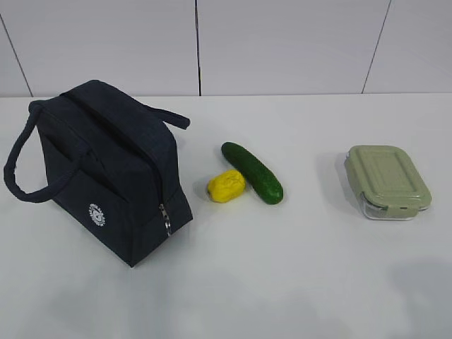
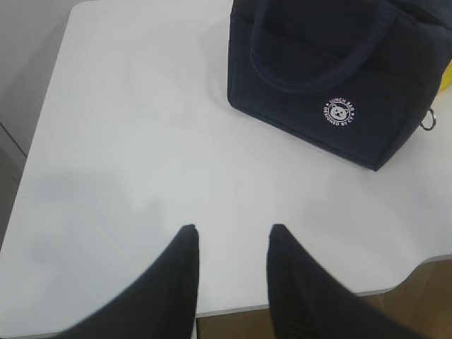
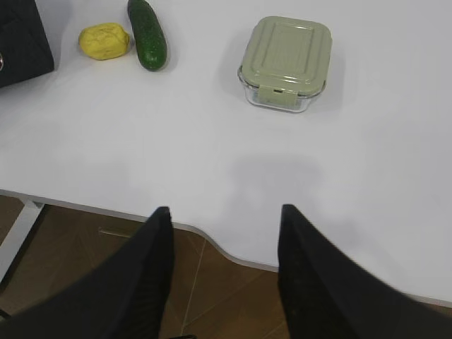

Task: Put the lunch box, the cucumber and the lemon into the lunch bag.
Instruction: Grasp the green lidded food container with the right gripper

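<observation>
Currently both grippers, left [image 2: 229, 233] and right [image 3: 224, 212], hang parted and empty; yellow lumpy lemon [image 1: 226, 186] lies just beside dark green cucumber [image 1: 252, 172], between navy fabric lunch bag [image 1: 106, 176] and sage-lidded glass lunch box [image 1: 388, 181].

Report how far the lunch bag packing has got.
Nothing is packed yet. The lunch box, cucumber and lemon all lie on the table outside the lunch bag, whose top looks closed. Nothing is in hand: the left gripper and right gripper are open and empty, back near the table edge. All three items remain to be loaded.
</observation>
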Motion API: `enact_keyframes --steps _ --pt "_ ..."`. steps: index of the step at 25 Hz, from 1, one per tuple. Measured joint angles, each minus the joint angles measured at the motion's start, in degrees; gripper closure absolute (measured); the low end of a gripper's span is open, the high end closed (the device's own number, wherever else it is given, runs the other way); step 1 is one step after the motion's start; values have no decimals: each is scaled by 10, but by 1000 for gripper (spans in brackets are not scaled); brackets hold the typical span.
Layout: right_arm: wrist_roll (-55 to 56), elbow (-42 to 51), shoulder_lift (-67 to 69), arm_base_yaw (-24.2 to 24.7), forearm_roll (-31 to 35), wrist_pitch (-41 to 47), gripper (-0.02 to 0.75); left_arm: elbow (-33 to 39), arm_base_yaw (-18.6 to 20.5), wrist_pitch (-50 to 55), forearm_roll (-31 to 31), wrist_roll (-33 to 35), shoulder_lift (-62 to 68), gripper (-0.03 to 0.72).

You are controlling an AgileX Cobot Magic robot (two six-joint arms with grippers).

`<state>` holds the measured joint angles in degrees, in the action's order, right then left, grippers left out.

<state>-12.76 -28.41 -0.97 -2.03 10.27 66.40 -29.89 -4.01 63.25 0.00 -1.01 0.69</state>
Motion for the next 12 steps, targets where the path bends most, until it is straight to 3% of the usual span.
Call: enact_keyframes --steps 12 --pt "0 0 0 0 0 0 369 0 0 0 0 0 0 451"
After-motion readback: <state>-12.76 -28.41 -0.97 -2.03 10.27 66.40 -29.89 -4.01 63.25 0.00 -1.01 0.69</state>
